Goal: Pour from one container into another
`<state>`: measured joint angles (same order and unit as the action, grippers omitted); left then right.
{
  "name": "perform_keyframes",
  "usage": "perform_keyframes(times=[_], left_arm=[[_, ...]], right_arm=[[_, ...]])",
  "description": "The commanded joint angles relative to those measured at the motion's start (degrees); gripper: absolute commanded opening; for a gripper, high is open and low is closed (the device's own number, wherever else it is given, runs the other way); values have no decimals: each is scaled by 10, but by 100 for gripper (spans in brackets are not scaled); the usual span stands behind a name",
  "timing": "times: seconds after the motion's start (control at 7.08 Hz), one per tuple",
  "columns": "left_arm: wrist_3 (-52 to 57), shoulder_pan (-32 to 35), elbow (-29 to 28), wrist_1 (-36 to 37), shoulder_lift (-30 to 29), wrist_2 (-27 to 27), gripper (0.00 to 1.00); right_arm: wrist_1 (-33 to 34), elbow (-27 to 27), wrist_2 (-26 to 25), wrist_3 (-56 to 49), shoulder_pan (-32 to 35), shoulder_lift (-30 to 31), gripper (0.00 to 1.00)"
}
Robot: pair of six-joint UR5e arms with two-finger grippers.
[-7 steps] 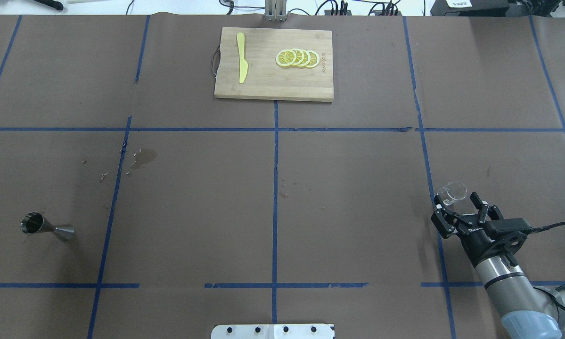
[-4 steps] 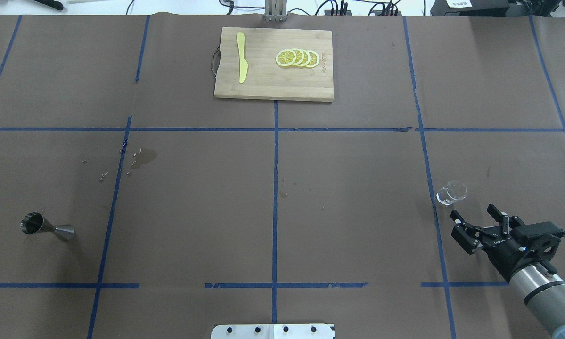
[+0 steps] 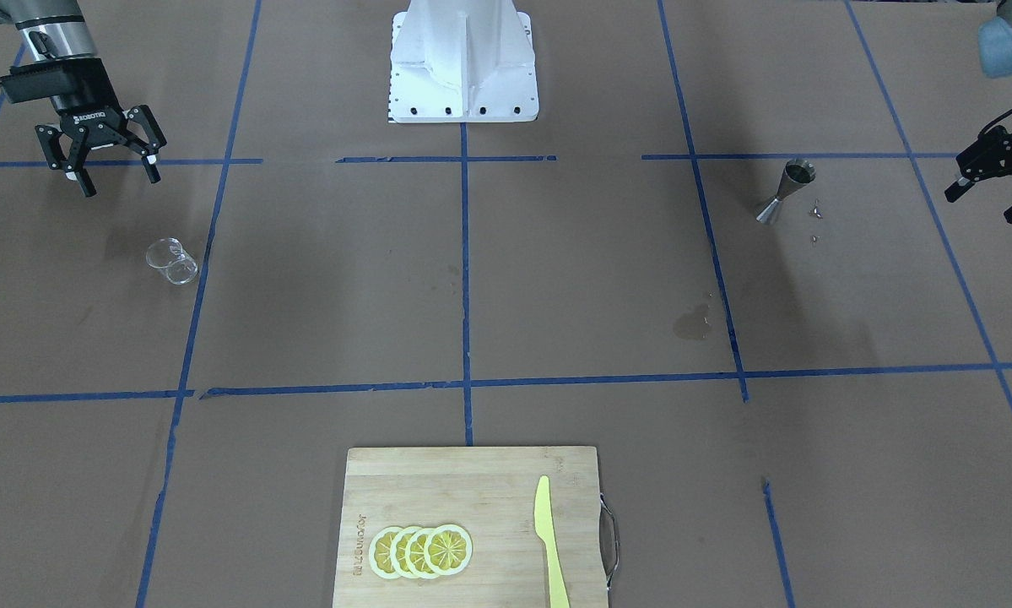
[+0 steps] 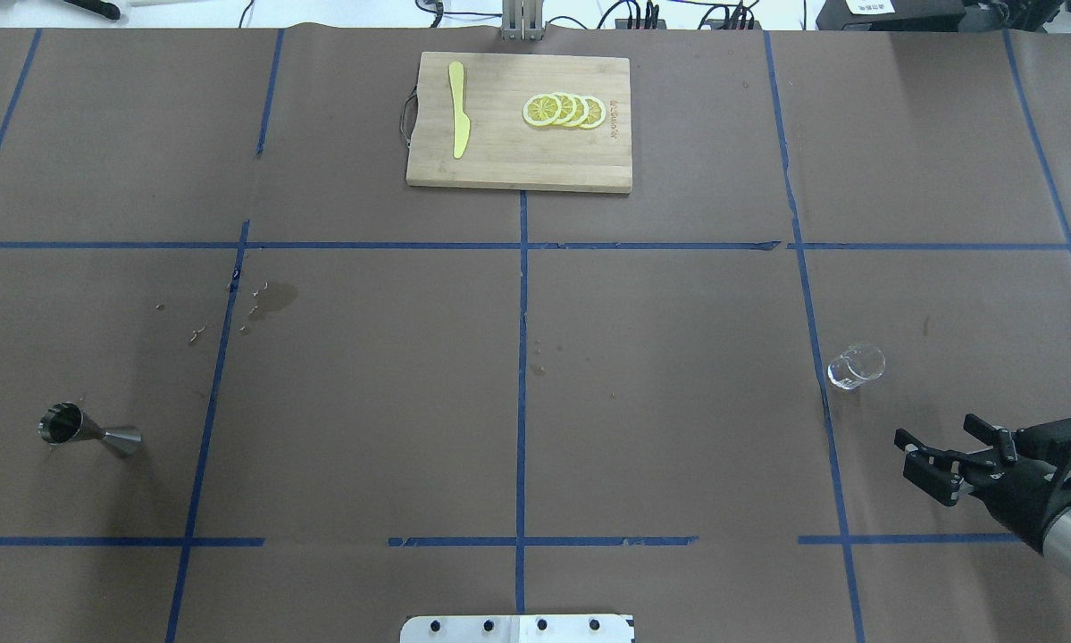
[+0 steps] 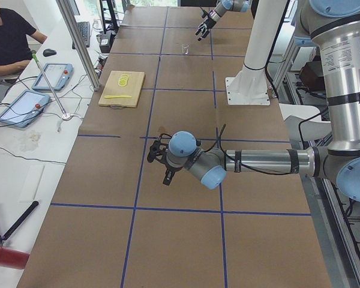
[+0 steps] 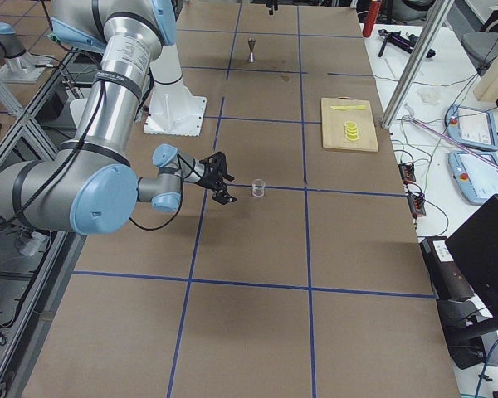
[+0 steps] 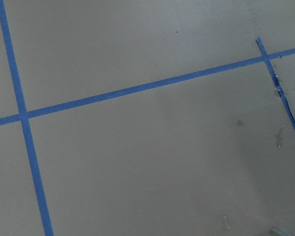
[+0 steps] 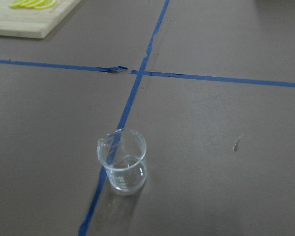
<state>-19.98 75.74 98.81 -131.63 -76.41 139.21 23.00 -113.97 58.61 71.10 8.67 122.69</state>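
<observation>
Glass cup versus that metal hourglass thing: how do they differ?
The glass cup is clear and straight-walled with a pouring lip; the steel jigger is grey, opaque, two cones pinched at a waist. The glass cup stands on the robot's right side, the steel jigger on its left. Both stand upright, unheld.

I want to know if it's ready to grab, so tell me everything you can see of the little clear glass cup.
The glass cup is small, clear and round-walled, with a pouring lip on its rim and a thicker base. It stands upright on the brown table, just beside a blue tape line. No liquid shows inside. Only the table touches it; the open right pincer is well apart.
</observation>
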Motion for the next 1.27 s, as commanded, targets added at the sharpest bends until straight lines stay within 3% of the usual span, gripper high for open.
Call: perform_keyframes(times=[0.0, 0.14, 0.42, 0.56, 0.85, 1.13], left_arm=[[43, 11, -25, 1, 6, -2, 100], [73, 24, -41, 5, 6, -1, 100], [84, 20, -43, 42, 5, 4, 100], [127, 21, -37, 83, 5, 5, 100], [137, 26, 7, 181, 3, -3, 100], [187, 35, 23, 235, 1, -16, 100]], right_arm=[[0, -6, 182, -65, 142, 4, 100], [1, -1, 260, -116, 206, 4, 100], [16, 33, 496, -230, 408, -9, 100], [47, 44, 548, -321, 481, -10, 100], [230, 54, 699, -508, 638, -66, 100], [413, 55, 750, -642, 712, -110, 100]])
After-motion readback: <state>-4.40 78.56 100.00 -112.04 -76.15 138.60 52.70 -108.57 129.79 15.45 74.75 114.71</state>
